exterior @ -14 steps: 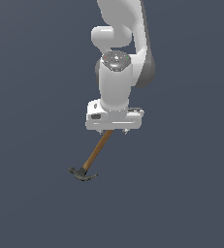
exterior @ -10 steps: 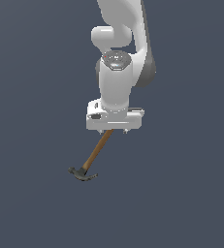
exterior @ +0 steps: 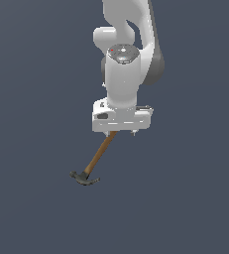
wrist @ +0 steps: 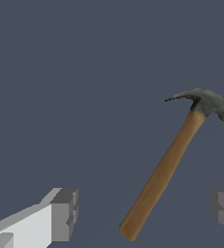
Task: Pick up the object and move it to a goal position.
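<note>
Wrist view shows the hammer (wrist: 169, 160) most clearly: a slim handle of warm brown wood, smooth and slightly thicker toward its rounded butt end, running up at a slant to a dark grey metal head with a curved claw on one side and a short striking face on the other. No brand, label or writing can be read on the handle, the head or the arm. Two grey fingertips (wrist: 65, 213) of the gripper (wrist: 145, 210) stand well apart on either side of the butt end, with bare space between each pad and the wood, so the claw is spread wide and grips nothing. In the exterior view the white arm (exterior: 128, 59) hangs straight down over a plain dark blue-grey ground (exterior: 31, 149), and the hammer (exterior: 93, 163) lies slanted beneath the gripper (exterior: 121, 131), its handle end hidden under the white hand and its head pointing toward the exterior view's left and lower edge. Whether the hammer rests on the ground cannot be told for certain.
</note>
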Robot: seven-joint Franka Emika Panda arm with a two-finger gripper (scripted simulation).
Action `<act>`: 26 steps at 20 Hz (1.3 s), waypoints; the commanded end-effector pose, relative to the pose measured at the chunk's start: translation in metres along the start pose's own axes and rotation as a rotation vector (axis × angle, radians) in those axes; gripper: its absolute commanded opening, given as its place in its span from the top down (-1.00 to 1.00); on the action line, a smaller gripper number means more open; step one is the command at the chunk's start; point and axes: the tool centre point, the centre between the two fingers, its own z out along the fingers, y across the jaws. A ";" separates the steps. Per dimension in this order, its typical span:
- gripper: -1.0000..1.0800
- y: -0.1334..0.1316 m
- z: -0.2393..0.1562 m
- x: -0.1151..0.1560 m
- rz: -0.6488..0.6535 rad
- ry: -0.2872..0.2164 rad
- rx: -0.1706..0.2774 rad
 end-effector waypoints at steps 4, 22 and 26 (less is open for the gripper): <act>-0.92 0.003 0.006 0.000 0.029 -0.003 0.001; -0.92 0.054 0.092 -0.004 0.475 -0.035 -0.008; -0.92 0.066 0.111 -0.007 0.575 -0.041 -0.016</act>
